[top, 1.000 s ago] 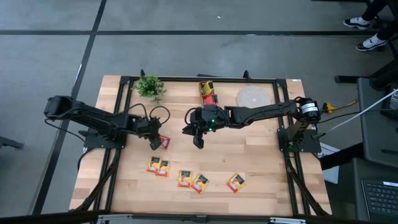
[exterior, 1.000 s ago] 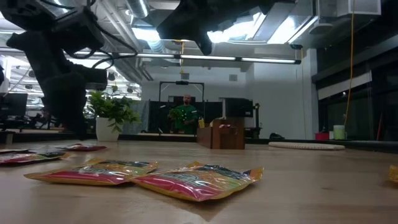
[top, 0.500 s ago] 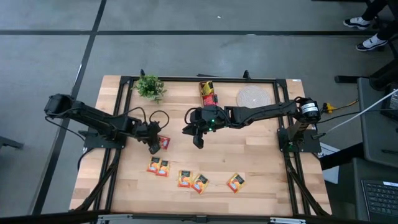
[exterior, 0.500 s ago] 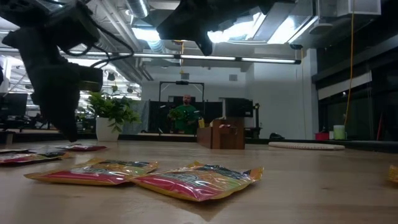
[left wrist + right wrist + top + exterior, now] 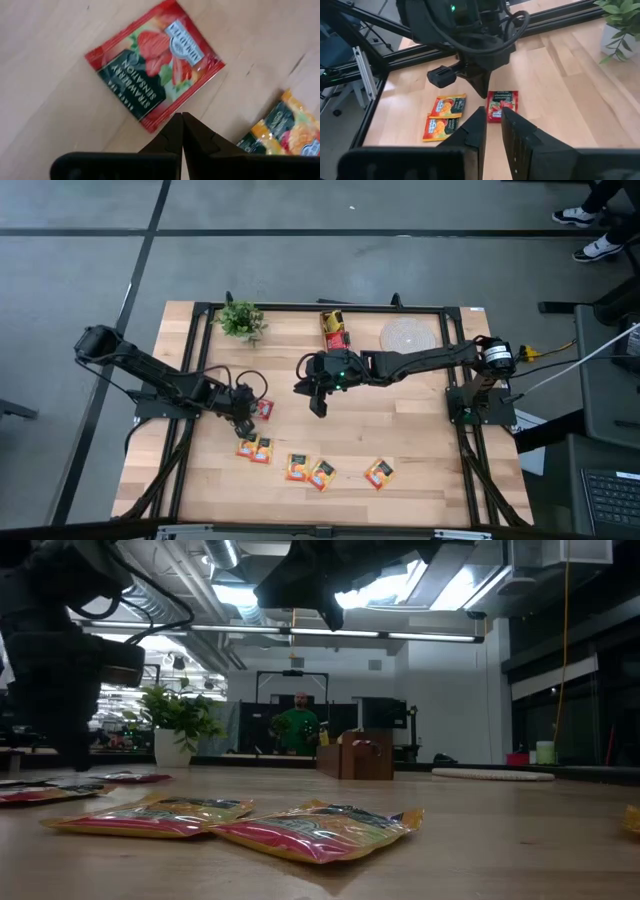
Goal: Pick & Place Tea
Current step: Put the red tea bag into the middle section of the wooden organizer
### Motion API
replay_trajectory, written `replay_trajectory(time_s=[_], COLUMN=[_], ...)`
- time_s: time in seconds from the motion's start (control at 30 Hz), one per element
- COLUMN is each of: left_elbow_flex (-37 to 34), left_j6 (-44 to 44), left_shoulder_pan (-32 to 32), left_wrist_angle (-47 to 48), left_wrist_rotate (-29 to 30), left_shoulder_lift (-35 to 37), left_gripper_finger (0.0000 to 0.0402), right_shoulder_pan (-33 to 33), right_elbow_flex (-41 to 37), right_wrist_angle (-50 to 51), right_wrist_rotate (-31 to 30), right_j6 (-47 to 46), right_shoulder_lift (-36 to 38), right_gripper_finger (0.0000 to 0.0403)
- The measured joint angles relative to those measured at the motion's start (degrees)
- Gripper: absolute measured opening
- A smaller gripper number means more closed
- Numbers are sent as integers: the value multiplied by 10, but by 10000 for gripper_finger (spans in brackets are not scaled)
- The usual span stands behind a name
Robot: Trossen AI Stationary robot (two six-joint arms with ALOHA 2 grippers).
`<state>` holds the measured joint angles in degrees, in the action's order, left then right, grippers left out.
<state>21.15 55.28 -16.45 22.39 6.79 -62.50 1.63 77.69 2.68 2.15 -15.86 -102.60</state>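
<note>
- Left gripper (image 5: 181,120) closed, empty, poised just beside red sachet (image 5: 154,65) on table (image 5: 420,440).
- Right gripper (image 5: 492,117) slightly parted, empty, raised mid-table.
- Orange sachets (image 5: 309,471) scattered along front edge.

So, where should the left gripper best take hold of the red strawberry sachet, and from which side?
Probably from straight above, at one edge: the red strawberry sachet lies flat on the table, clear of the orange sachets. The left gripper is shut beside it and must open first.

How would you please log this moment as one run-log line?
left gripper: shut, empty, beside red tea sachet | right gripper: slightly open, empty, mid-table | sachet: flat on table
</note>
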Motion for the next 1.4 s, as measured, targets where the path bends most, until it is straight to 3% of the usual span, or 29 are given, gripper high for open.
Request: replay_trajectory(time_s=[0.37, 0.67, 0.83, 1.4], left_elbow_flex=[3, 48, 48, 48], left_j6=[10, -33, -56, -101], left_shoulder_pan=[-4, 5, 27, 66], left_wrist_angle=[37, 95, 123, 91], left_wrist_rotate=[10, 29, 8, -31], left_shoulder_lift=[0, 1, 0, 0], left_gripper_finger=[1, 2, 1, 1], right_shoulder_pan=[0, -1, -6, -12], right_elbow_flex=[0, 0, 0, 0], right_wrist_angle=[0, 0, 0, 1], right_wrist_rotate=[-2, -2, -1, -1], right_j6=[-1, 0, -1, -2], right_shoulder_lift=[0, 0, 0, 0], right_gripper_finger=[61, 61, 61, 61])
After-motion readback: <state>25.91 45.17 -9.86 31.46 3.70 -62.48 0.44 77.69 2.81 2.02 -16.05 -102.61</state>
